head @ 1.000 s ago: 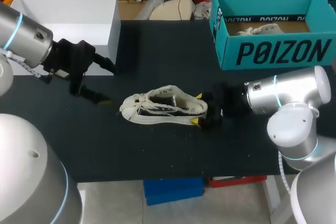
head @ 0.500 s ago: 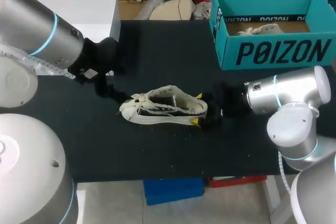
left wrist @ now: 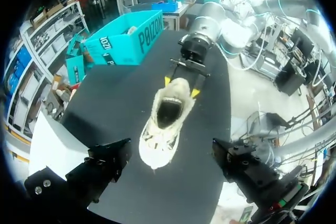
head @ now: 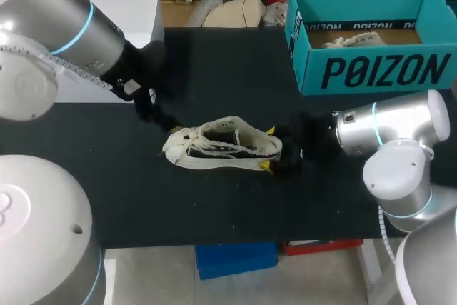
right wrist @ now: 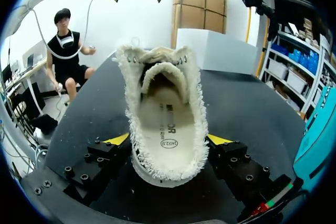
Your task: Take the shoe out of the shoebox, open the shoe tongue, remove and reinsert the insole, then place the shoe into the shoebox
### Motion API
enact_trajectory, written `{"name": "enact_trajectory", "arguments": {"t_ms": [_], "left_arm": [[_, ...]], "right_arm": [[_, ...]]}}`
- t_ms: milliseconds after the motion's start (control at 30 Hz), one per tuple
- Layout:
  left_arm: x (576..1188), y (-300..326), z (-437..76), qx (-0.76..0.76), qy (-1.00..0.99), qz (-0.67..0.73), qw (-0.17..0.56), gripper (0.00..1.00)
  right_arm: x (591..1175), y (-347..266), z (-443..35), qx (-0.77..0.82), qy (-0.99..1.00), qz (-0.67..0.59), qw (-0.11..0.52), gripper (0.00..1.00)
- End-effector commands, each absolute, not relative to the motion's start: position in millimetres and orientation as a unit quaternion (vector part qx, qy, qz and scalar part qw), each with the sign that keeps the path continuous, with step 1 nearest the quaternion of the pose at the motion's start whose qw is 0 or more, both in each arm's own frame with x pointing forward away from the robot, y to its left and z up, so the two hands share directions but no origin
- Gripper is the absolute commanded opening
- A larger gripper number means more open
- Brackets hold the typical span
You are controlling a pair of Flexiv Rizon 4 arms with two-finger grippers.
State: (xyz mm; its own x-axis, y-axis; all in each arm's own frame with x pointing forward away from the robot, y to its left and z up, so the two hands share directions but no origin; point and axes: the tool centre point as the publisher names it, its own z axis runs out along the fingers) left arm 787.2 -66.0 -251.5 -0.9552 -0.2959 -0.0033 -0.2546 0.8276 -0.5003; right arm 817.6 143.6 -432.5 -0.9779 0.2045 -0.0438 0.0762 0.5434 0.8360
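Out of the teal shoebox (head: 371,71) already and lying on its sole in the middle of the black table (head: 214,205), well apart from the box: the cream shoe (head: 223,145), toe toward the robot's left, heel toward its right. Held at the heel by the right gripper (right wrist: 168,139), closed on it with one yellow tip pressed against each side.

Compared with one second ago, no shift in the shoe or in the right gripper. A clear change only on the other side: the left gripper (left wrist: 170,156) brought in from the table's left edge, past the white box (head: 118,16), and now hanging just beside and above the toe. Spread wide in the left wrist view and holding nothing, with one dark finger on each side of the toe and, as far as can be judged, not touching it.

Seems to mean the start of the second step, opening the tongue (right wrist: 160,71). Not yet pulled back, and above an insole (right wrist: 167,124) lying flat inside, not yet lifted. Probably calls next for a lowering onto the laces or the tongue's edge and for a narrower spread, since too wide now for such thin cloth. Safe to pull only while pinned at the heel; otherwise likely to slide over the table
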Motion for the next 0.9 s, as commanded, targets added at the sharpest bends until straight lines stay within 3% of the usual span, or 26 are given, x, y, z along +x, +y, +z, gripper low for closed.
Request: {"name": "enact_trajectory", "arguments": {"t_ms": [33,200,233,367,900], "left_arm": [[794,-94,-256,-0.316,0.94,-0.117,0.052,1.0],[797,-110,-265,-0.478,0.878,0.028,0.026,1.0],[797,-110,-266,-0.511,0.856,0.063,0.054,1.0],[794,-115,-263,-0.607,0.787,0.097,0.044,1.0],[792,-121,-262,-0.623,0.775,0.096,0.041,1.0]], "right_arm": [[819,145,-435,0.081,0.876,0.471,0.068,0.0],[819,145,-435,0.081,0.876,0.471,0.068,0.0],[819,145,-435,0.081,0.876,0.471,0.068,0.0],[819,145,-435,0.081,0.876,0.471,0.068,0.0],[819,145,-435,0.081,0.876,0.471,0.068,0.0]]}}
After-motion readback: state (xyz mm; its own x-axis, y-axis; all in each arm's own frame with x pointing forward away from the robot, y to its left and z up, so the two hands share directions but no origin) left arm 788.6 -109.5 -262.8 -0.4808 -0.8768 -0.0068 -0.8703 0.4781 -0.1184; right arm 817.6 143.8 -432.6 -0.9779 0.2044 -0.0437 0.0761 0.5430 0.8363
